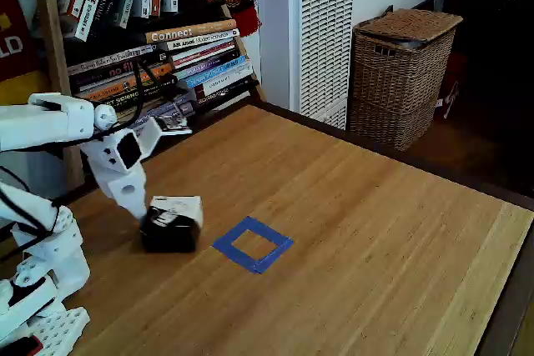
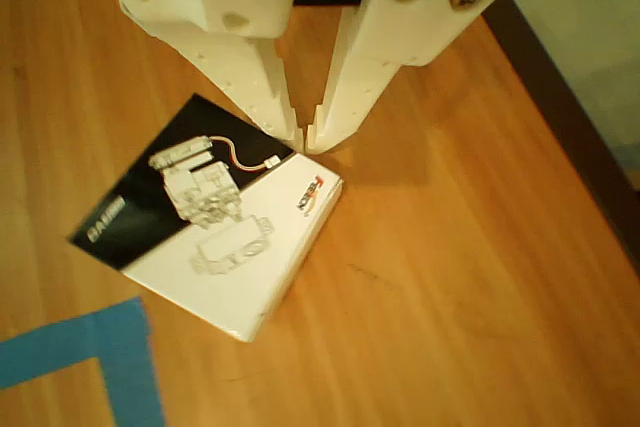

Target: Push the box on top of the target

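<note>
The box (image 1: 172, 224), black with a white printed top, sits on the wooden table just left of the target (image 1: 253, 244), a hollow blue tape square, with a small gap between them. My white gripper (image 1: 135, 207) comes down at the box's left side, close against it. In the other view the box (image 2: 215, 222) lies tilted, and a corner of the target (image 2: 110, 357) shows at the bottom left. There my gripper (image 2: 305, 137) is shut, fingertips nearly touching with nothing between them, right at the box's far edge.
A wicker basket (image 1: 402, 72) stands beyond the table's far edge at the right. Stacked books (image 1: 175, 64) fill a shelf behind the table at the left. The table's dark edge (image 1: 501, 193) runs along the right.
</note>
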Tool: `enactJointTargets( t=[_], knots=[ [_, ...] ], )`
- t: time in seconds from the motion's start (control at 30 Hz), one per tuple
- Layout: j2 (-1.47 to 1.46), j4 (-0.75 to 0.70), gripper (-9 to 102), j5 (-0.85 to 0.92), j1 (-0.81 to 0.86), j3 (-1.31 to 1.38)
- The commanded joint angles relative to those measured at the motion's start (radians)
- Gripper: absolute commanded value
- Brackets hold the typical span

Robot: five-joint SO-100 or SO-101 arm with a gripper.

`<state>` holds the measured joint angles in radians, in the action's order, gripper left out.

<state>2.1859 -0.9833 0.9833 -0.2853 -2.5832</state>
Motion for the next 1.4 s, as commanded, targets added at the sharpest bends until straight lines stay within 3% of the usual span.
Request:
enactJointTargets(
  t=[0.0,0.3,0.93,1.37],
  knots=[
    [0.029,-0.008,0,0.034,0.029,0.015],
    [0.014,-0.005,0,0.104,0.101,0.021],
    [-0.186,0.095,0,0.044,0.054,0.149],
    [-0.072,-0.044,0,0.086,0.098,0.135]
  ],
)
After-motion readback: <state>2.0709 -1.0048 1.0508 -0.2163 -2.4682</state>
